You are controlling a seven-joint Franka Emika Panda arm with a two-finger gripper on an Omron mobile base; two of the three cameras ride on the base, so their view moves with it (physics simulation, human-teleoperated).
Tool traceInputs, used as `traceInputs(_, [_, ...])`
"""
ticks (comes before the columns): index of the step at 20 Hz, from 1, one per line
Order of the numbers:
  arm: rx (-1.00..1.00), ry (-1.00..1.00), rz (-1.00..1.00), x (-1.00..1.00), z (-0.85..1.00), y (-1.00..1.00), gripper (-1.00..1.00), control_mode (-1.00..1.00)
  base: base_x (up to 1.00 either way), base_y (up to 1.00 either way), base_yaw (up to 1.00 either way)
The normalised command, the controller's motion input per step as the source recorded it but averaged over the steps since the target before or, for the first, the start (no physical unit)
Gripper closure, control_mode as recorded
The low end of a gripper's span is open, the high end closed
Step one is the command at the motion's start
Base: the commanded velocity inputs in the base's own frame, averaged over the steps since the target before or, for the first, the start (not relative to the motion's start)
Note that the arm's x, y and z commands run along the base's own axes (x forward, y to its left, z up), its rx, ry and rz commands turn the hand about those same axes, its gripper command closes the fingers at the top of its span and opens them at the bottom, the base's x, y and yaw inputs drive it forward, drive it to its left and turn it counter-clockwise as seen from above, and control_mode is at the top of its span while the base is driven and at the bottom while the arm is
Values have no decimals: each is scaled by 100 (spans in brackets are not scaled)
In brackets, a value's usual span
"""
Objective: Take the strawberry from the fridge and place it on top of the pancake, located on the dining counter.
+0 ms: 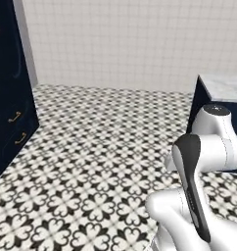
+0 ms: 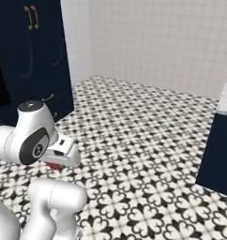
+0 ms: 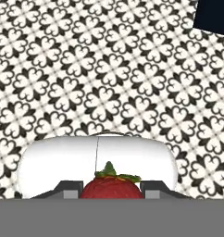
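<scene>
Hand clamped on the strawberry: red berry with green leafy cap wedged between the two dark fingers, seen at the bottom of the hand view. Same berry visible as a small red patch under the hand's white housing in the right base view, low at left, tucked close to the arm's own links. Berry off any surface, hanging above the patterned floor, black-and-white floral tile. Dark navy block at the top right corner of the hand view, standing on that floor.

Outward: arm folded in tight in both base views, elbow raised. Dining counter at right in the left base view, marbled white-grey top on a navy base; its navy end panel at the right edge of the right base view, well apart from the hand. Navy cabinet with brass handles at left in both base views. Pale tiled wall behind.
</scene>
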Motion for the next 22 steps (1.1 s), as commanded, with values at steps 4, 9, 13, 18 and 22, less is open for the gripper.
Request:
traceInputs(4, [0, 0, 0, 0, 0, 0, 100, 100, 100, 5, -44])
traceInputs(9, [0, 0, 0, 0, 0, 0, 100, 100, 100, 74, -44])
traceInputs(13, [0, 0, 0, 0, 0, 0, 100, 100, 100, 98, -47])
traceInputs(18, [0, 0, 0, 0, 0, 0, 100, 100, 100, 87, -48])
traceInputs(22, [0, 0, 0, 0, 0, 0, 100, 100, 100, 64, -49])
